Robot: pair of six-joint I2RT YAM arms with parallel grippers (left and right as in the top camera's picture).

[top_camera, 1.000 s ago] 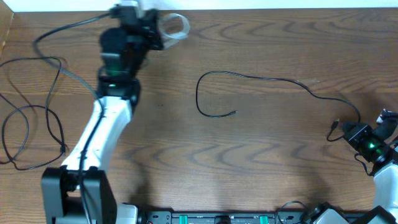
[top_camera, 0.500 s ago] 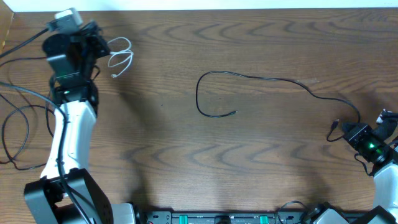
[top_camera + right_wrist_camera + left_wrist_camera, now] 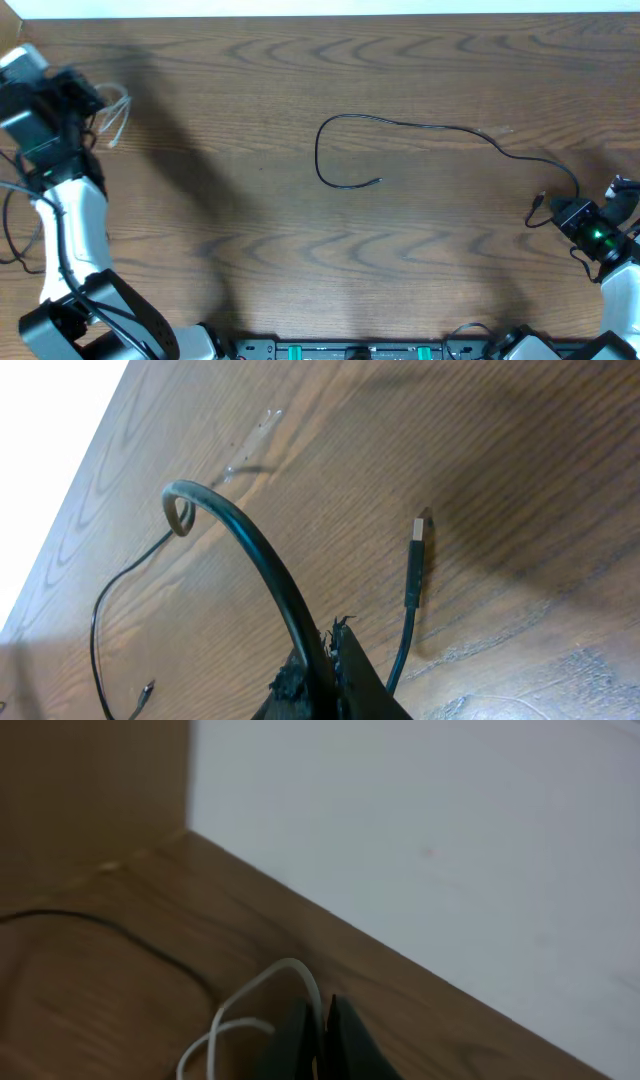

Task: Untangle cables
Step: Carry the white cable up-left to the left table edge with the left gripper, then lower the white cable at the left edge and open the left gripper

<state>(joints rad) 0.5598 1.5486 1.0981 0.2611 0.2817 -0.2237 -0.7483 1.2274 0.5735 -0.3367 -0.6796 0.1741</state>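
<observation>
Separately: white cord (image 3: 116, 112), black cord (image 3: 430, 127)

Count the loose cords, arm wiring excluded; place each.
2. The white cord hangs looped from the left gripper, far left; the black cord runs from mid-table to the right gripper. More may be hidden.

Counter (image 3: 250, 250): brown wood, wavy grain; soft shadow at the left;
Wall (image 3: 450, 840): plain white, along the counter's far edge;
Panel (image 3: 90, 780): brown board, upright at the far left corner;
Light: even, diffuse
</observation>
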